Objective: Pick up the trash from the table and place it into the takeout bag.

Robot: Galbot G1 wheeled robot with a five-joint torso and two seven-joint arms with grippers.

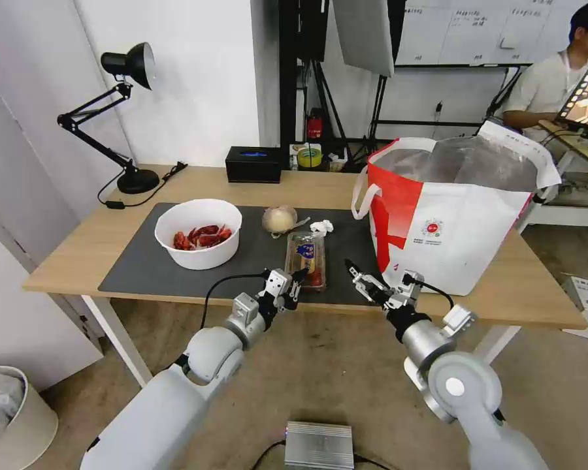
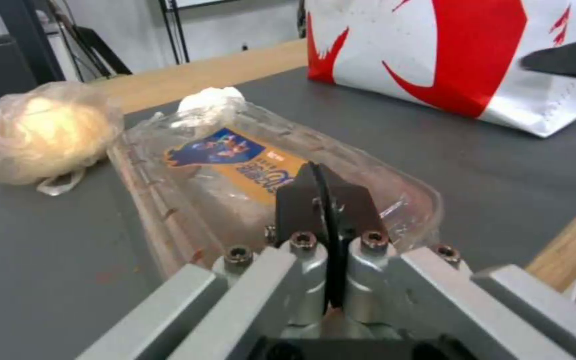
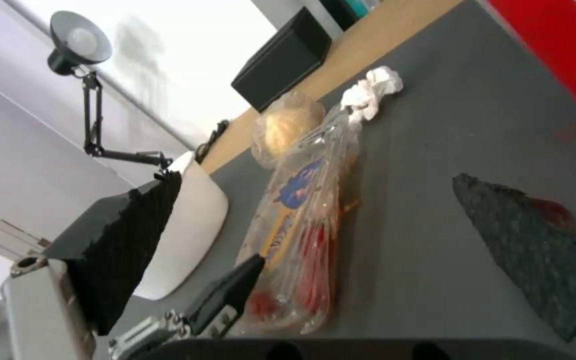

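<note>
Clamshell lies at the mat's near edge, beside the bag. Left gripper, jaws pressed together, hovers at its near end; right gripper, jaws spread, flanks it. Best approach: grip the firm rim, not the thin lid.

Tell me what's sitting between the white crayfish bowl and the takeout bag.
The clear clamshell box lies between bowl and bag, on the grey mat, seen in the head view.

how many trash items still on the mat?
4: bowl at the mat's left, crumpled clear plastic bag mid-back, tissue beside it, clamshell box near the front edge. Bag contents are hidden.
</note>
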